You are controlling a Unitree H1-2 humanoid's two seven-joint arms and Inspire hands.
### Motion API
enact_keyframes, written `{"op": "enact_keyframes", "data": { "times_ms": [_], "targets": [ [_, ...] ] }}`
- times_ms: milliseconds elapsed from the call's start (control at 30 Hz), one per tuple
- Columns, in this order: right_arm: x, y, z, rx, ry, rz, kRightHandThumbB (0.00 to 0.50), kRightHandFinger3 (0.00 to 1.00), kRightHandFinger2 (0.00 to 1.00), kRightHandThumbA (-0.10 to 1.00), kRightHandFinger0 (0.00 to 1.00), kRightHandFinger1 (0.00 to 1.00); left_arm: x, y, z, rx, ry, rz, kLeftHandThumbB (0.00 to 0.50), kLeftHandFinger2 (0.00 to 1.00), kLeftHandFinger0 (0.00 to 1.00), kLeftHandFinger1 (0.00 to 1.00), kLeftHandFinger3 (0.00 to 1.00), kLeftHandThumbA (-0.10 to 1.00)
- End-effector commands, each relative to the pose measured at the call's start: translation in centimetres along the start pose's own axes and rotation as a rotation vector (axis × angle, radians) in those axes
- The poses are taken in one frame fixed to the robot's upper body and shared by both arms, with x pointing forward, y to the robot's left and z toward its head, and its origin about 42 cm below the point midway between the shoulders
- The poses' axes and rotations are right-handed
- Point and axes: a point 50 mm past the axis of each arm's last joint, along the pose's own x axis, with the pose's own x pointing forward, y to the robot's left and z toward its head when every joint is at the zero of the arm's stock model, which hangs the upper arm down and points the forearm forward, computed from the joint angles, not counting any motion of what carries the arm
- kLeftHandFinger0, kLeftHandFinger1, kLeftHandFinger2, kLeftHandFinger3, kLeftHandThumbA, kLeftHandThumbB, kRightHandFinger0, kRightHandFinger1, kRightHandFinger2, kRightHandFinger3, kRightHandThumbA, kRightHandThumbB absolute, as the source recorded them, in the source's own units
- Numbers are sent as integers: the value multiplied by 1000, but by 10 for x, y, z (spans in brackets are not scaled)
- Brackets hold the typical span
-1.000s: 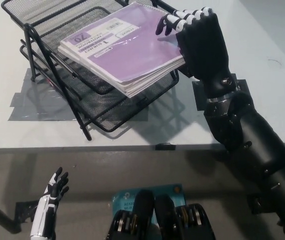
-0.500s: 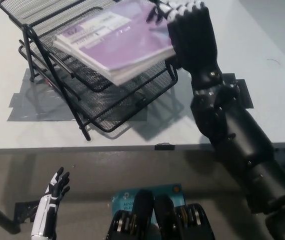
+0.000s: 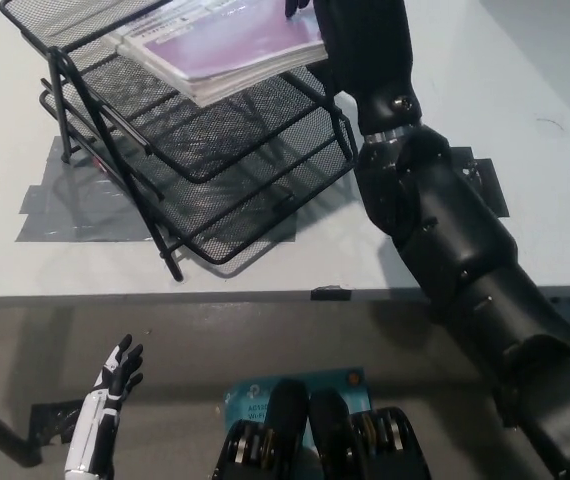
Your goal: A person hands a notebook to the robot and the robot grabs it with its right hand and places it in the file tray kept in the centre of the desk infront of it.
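Right hand: your black right hand [image 3: 357,35] reached to the top edge of the head view, and most of its fingers were cut off there. It sat against the right edge of the purple notebook [image 3: 227,45], so I judged it clamped on the notebook.
Notebook: it lay tilted over the top tier of the black mesh file tray [image 3: 200,150], its right edge short of the tray's right side. Whether it touched the mesh could not be told.
Left hand: your white left hand [image 3: 105,410] rested low at the picture's lower left, below the tabletop [image 3: 525,130] edge, fingers spread and holding nothing.
Stage: placing looked close but not finished; the notebook was not yet flat inside a tier.
Risk, slipping: if you let go while it was tilted, it could slide off the right rim onto the tabletop.
Risk, snagging: the notebook's edge or your forearm might catch the wire rim and shove or tip the light tray.
Risk, sight: your hand was partly out of frame, so you would be judging the release half blind.
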Motion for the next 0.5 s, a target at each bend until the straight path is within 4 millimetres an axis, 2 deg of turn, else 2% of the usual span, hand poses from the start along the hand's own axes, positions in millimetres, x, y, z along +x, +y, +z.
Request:
{"op": "enact_keyframes", "data": {
  "times_ms": [0, 67, 100, 167, 200, 233, 267, 300, 367, 433, 467],
  "targets": [
    [52, -22, 15, -6, -71, -184, 0, 355, 285, 840, 0, 0, 3, 3, 10, 26, -50, -5, 500, 1000, 1000, 1000, 1000, 1000],
    [52, -20, 13, -17, -77, -182, 0, 398, 292, 866, 0, 0, 3, 2, 11, 26, -52, 1, 500, 1000, 1000, 1000, 1000, 1000],
    [50, -17, 12, -29, -73, -165, 0, 436, 280, 930, 0, 0, 3, 2, 11, 26, -49, 0, 500, 1000, 1000, 1000, 1000, 1000],
    [45, -12, 10, -36, -69, -145, 0, 448, 250, 943, 0, 0, 4, 2, 11, 27, -44, -4, 500, 1000, 1000, 1000, 1000, 1000],
    [42, -10, 9, -28, -70, -135, 0, 461, 248, 932, 0, 0, 4, 2, 10, 30, -43, -8, 500, 1000, 1000, 1000, 1000, 1000],
    [38, -7, 8, -23, -73, -137, 0, 457, 230, 852, 0, 0, 4, 2, 10, 30, -43, -7, 500, 1000, 1000, 1000, 1000, 1000],
    [37, -6, 8, -20, -73, -136, 0, 455, 213, 835, 0, 0, 4, 2, 10, 28, -43, -6, 495, 1000, 1000, 1000, 1000, 1000],
    [35, -4, 7, -10, -68, -129, 0, 422, 166, 786, 0, 0, 4, 2, 10, 27, -46, -5, 490, 1000, 1000, 1000, 1000, 1000],
    [31, 0, 8, 2, -59, -115, 0, 448, 182, 803, 0, 0, 4, 1, 11, 25, -50, -3, 480, 994, 1000, 1000, 1000, 1000],
    [29, 3, 10, 4, -58, -116, 0, 404, 189, 836, 0, 0, 4, 1, 12, 24, -50, -2, 474, 993, 1000, 1000, 1000, 1000],
    [30, 5, 12, 3, -62, -123, 0, 395, 188, 789, 0, 0, 5, 1, 12, 17, -48, -4, 461, 992, 1000, 1000, 1000, 1000]
  ]
}}
